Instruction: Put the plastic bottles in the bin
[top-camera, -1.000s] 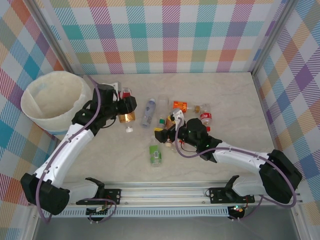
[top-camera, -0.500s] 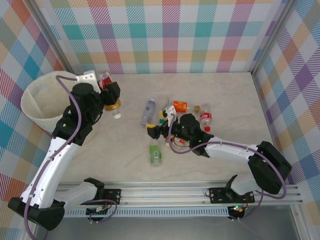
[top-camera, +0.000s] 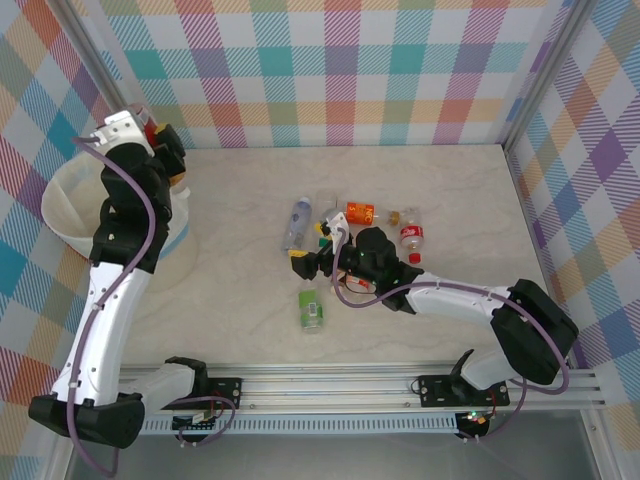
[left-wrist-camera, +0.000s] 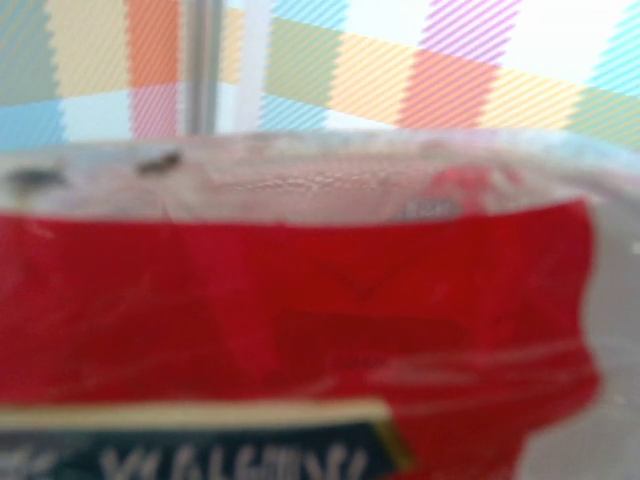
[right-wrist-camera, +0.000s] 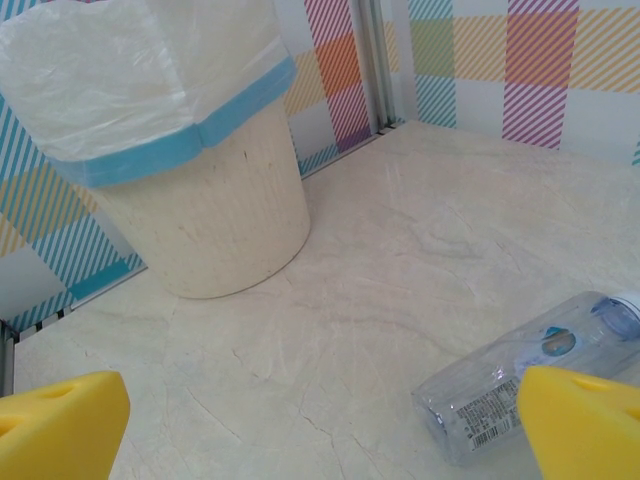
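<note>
One crumpled red-labelled clear bottle (left-wrist-camera: 300, 300)

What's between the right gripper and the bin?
Bare tabletop, seen in the right wrist view, from right gripper to bin. One bottle lies off to the side.

Tabletop (top-camera: 470, 190): pale beige with a marbled pattern, flat, with checked panels on three sides.
Bin (top-camera: 62, 205): stands upright on the tabletop in the far left corner. It is cream-white with a blue band.
Blue bottle (top-camera: 297, 222): clear, on its side near the middle, well apart from the bin.
Orange bottle (top-camera: 360, 212): on its side, to the right of the blue bottle.
Red bottle (top-camera: 411, 237): at the right end of the group, near the orange bottle.
Green bottle (top-camera: 311, 310): lies alone, closer to the near edge and apart from the others.
</note>
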